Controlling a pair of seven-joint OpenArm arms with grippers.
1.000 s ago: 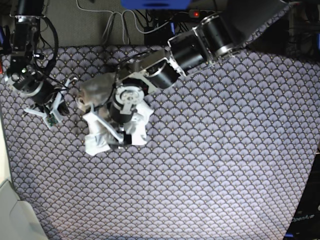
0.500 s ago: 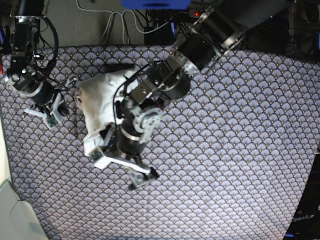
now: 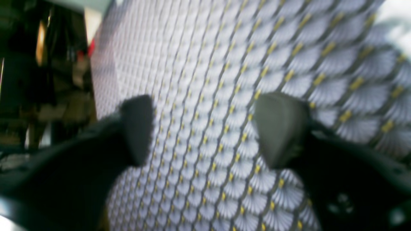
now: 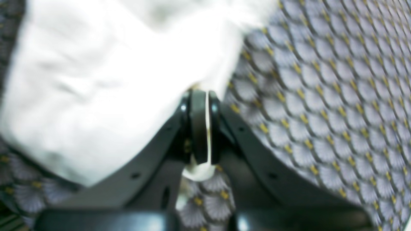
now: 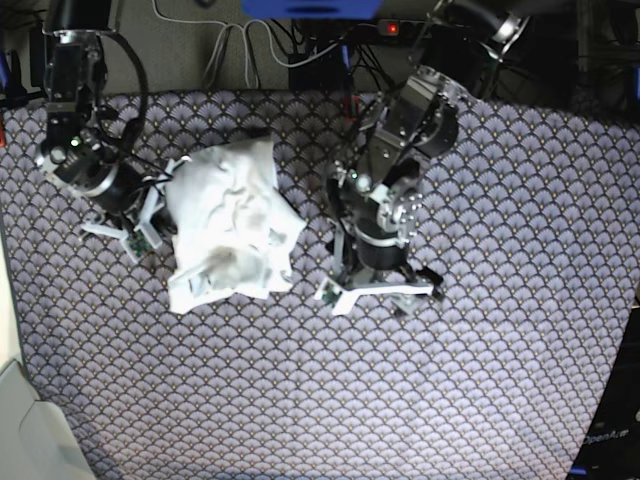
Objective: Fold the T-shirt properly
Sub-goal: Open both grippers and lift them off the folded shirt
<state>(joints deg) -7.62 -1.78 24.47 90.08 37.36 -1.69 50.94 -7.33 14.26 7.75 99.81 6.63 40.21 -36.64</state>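
Observation:
The white T-shirt lies crumpled in a heap on the patterned table cover, left of centre. My right gripper is at the shirt's left edge. In the right wrist view the right gripper is shut above the edge of the T-shirt, with no cloth between the pads. My left gripper is open and empty, to the right of the shirt and apart from it. In the left wrist view the left gripper has its fingers spread over the bare cover, with a blur of the T-shirt at the top right.
The table cover has a grey-violet fan pattern. Cables and a power strip run along the far edge. A pale box corner sits at the lower left. Dark equipment stands at the lower right.
My left arm has let go of the shirt and swung right, away from it. The shirt has settled into a heap. My right gripper has shifted slightly right, at the shirt's edge.

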